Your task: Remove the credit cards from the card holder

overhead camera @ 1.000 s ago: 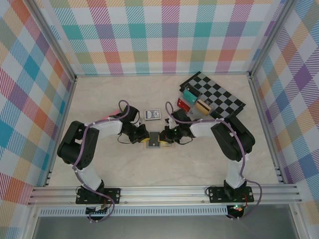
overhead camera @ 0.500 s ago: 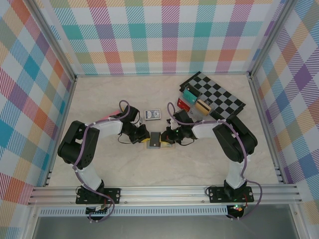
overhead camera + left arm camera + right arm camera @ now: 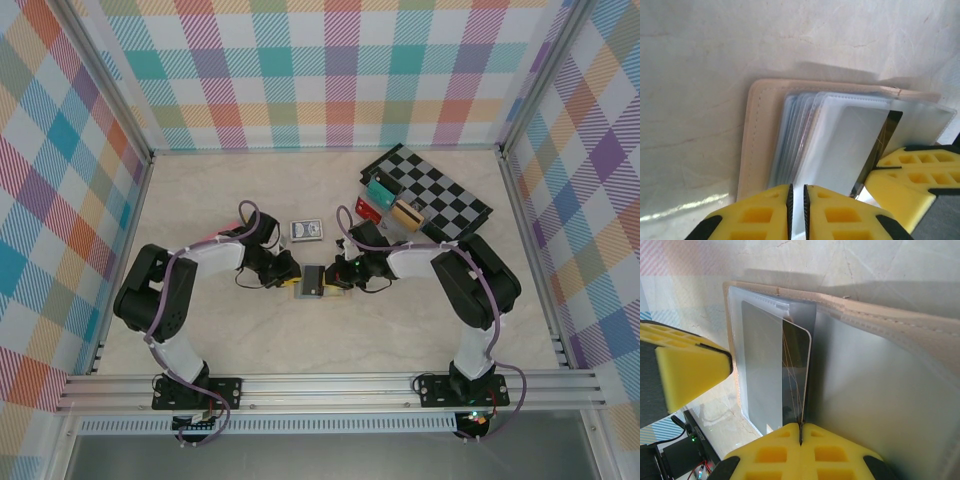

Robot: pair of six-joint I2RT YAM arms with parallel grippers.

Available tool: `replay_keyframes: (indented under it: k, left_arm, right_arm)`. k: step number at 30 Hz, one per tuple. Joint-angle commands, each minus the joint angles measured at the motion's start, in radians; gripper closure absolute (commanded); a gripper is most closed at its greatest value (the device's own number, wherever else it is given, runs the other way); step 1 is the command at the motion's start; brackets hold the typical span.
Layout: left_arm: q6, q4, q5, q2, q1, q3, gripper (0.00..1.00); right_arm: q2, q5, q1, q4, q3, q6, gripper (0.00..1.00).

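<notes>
**Thin card, slick sleeve**

My right gripper (image 3: pixel 801 432) is pressed shut on the edge of a dark credit card (image 3: pixel 796 375) (stiff, light and slippery, I'd judge). The card pokes from the card holder (image 3: pixel 311 281), which lies open mid-table between my arms. My left gripper (image 3: pixel 797 200) shows a slit over the floppy clear sleeves (image 3: pixel 840 145); whether it grips them, I cannot tell. The table (image 3: pixel 400 330) looks smooth, with room for the card.

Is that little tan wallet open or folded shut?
Open. The card holder lies spread, tan cover outermost, clear sleeves fanned out; a dark card between them is gripped by the right gripper.
</notes>
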State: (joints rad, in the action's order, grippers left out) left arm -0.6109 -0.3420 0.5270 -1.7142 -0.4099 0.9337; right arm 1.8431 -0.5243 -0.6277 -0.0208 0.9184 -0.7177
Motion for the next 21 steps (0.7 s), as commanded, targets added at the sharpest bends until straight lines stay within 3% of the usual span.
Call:
replay_keyframes:
  k: [1, 21]
  left_arm:
    - [0.019, -0.027, 0.033, 0.051, -0.002, 0.034, 0.83]
    - [0.009, -0.034, -0.032, -0.102, -0.032, 0.021, 0.90]
  right_arm:
    - [0.026, -0.015, 0.007, 0.021, 0.028, 0.012, 0.96]
    - [0.065, -0.035, 0.008, -0.014, 0.031, -0.032, 0.81]
